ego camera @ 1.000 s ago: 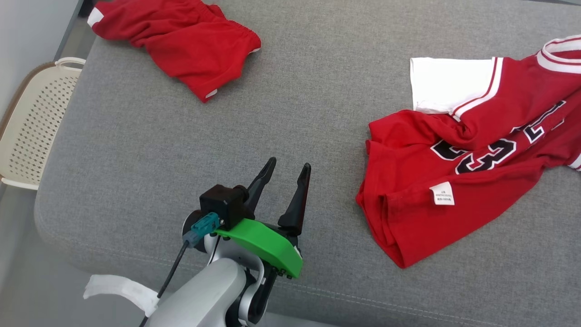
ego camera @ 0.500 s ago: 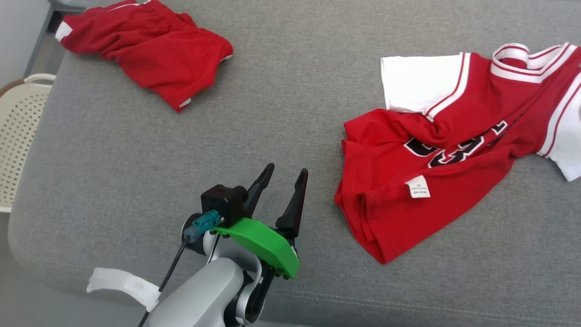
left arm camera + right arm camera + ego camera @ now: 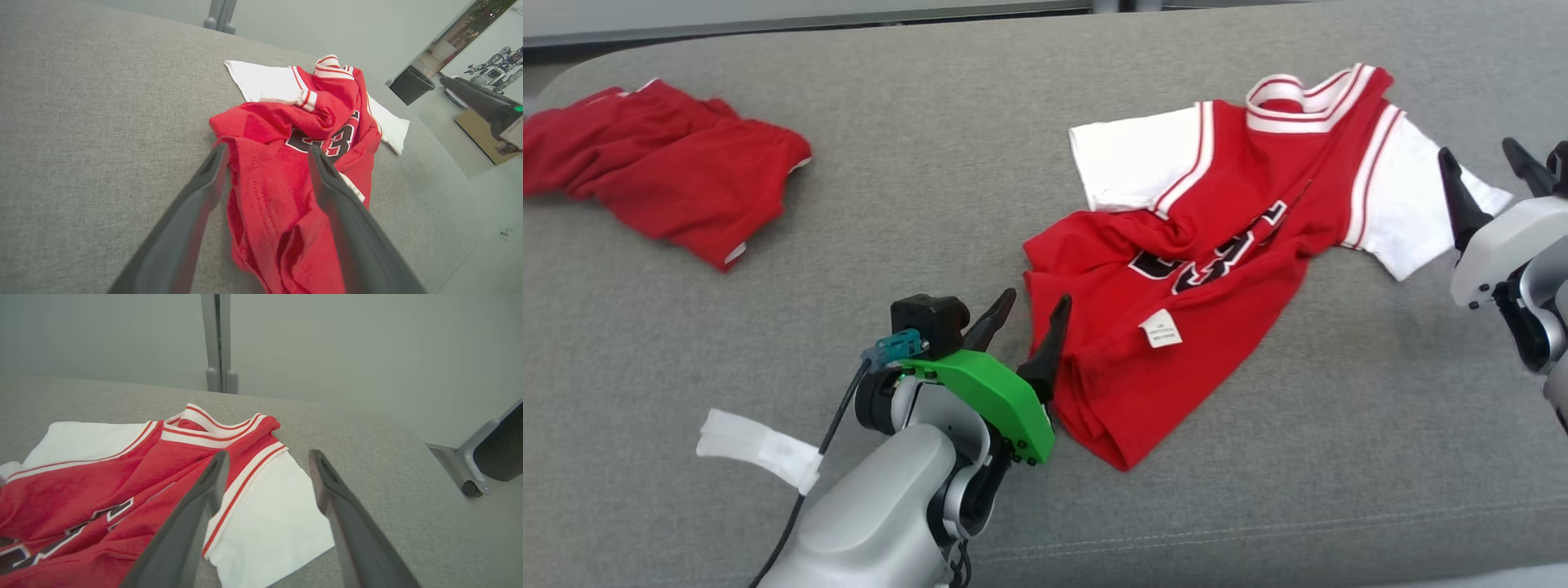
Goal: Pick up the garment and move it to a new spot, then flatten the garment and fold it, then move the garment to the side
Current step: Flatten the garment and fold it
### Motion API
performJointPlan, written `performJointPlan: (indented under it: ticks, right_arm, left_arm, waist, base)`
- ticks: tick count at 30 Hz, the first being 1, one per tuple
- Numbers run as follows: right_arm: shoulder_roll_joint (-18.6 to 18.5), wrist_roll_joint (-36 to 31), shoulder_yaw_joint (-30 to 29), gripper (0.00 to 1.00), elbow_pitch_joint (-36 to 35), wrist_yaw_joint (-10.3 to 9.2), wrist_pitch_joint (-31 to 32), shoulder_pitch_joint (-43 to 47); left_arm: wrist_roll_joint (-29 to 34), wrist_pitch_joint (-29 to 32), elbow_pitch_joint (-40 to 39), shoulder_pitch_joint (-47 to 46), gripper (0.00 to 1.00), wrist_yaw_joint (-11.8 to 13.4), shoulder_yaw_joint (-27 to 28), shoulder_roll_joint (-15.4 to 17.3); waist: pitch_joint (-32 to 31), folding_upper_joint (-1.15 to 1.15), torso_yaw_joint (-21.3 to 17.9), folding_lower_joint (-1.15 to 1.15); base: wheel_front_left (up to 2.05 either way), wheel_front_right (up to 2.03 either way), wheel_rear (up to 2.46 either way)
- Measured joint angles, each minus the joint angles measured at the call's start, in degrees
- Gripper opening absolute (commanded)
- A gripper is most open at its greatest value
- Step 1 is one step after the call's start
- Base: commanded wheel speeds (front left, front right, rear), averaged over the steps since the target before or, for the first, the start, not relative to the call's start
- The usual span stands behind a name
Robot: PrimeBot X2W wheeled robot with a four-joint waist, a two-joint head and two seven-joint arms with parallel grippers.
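Spanning the head view, the grey padded surface (image 3: 931, 204) carries the red-and-white jersey (image 3: 1225, 245), rumpled right of centre with its hem bunched, so flattening is judged not yet done. At far left, well apart, red shorts (image 3: 662, 171) are set. The left tool (image 3: 1037, 296) is spread at the bunched hem edge and the right tool (image 3: 1476, 149) is spread beside the white sleeve, placed apparently for a two-point pull. Nothing is pinched.
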Motion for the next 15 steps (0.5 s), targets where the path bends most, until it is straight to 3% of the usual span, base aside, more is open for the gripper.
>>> performJointPlan:
  ticks: [7,15]
  right_arm:
    - [-2.10,2.41,1.09,1.00,-9.61,0.00,2.43,4.16]
    - [-2.87,2.67,-0.54,1.00,-15.37,0.00,4.37,7.16]
  left_arm:
    - [-1.76,2.78,9.57,-3.11,1.00,-0.90,0.57,-0.77]
    - [-2.01,5.39,18.98,-4.77,1.00,-0.55,0.22,-1.36]
  waist:
    - [-0.84,0.00,-6.12,0.00]
    - [-0.68,0.00,-10.66,0.00]
  base:
    - [0.00,0.00,0.00]
    - [0.00,0.00,0.00]
